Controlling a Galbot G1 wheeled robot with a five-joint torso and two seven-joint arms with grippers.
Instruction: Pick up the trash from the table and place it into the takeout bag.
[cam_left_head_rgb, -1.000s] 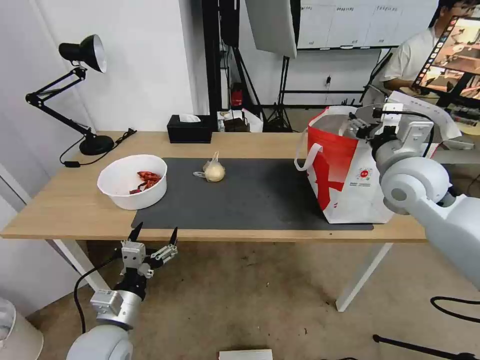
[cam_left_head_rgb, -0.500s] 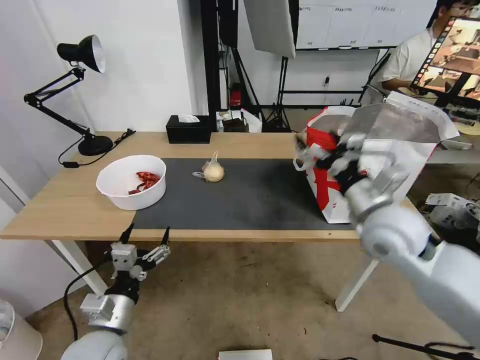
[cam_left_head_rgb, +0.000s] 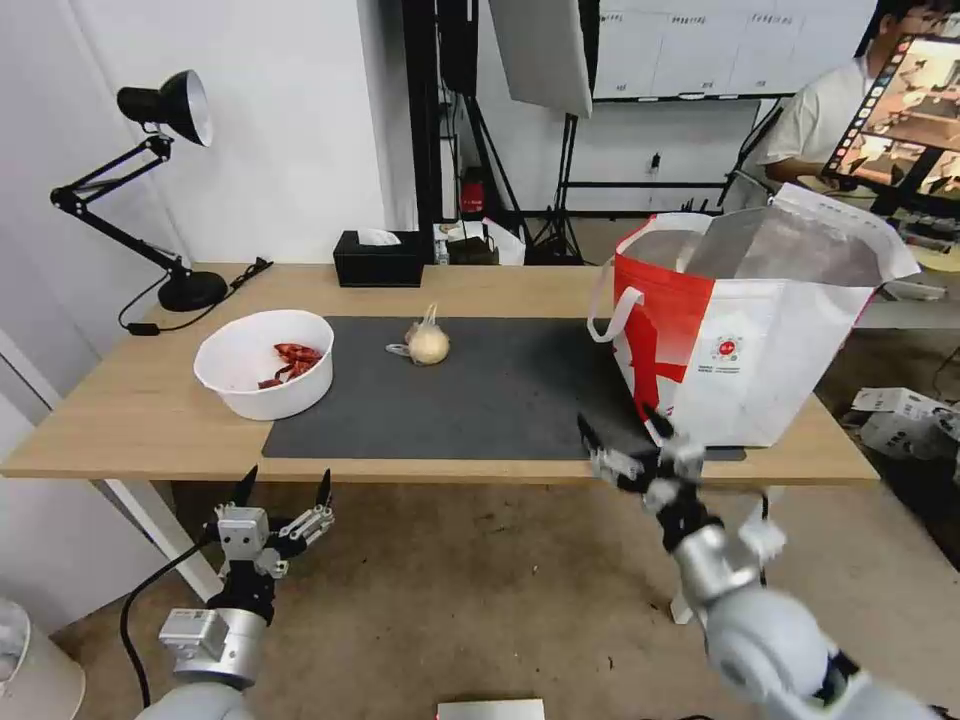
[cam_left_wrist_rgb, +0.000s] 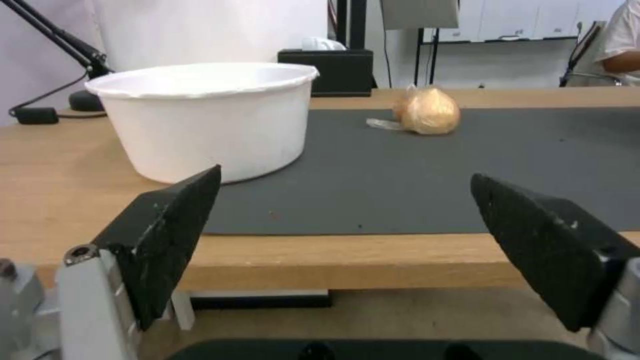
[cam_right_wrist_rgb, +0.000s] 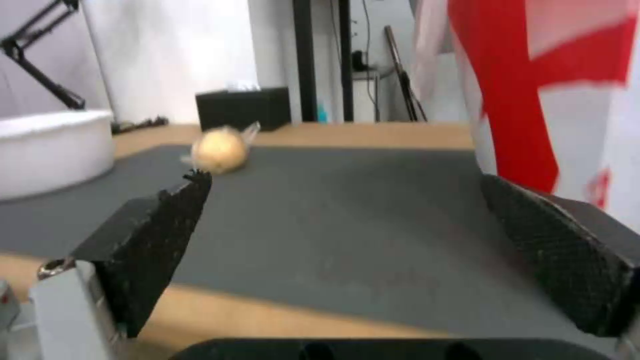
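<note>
On the table, two pieces of trash are left: the white bowl with red scraps sits near the left end, half on the wood and half on the left edge of the grey mat, and the small knotted bag with its beige lump lies toward the back edge of the mat, about a third of the way along from its left end. The takeout bag stands open at the right end, its mouth facing up. The right gripper hangs at the front edge of the table just in front of the takeout bag, fingers spread apart and holding nothing. The left gripper waits below the front edge, in front of the bowl, fingers also apart and empty. The knotted bag looks soft and round, so a grip on the lump could squeeze it out sideways. The bowl is wide and light; a pinch on its rim may tip it and spill scraps onto the mat.
</note>
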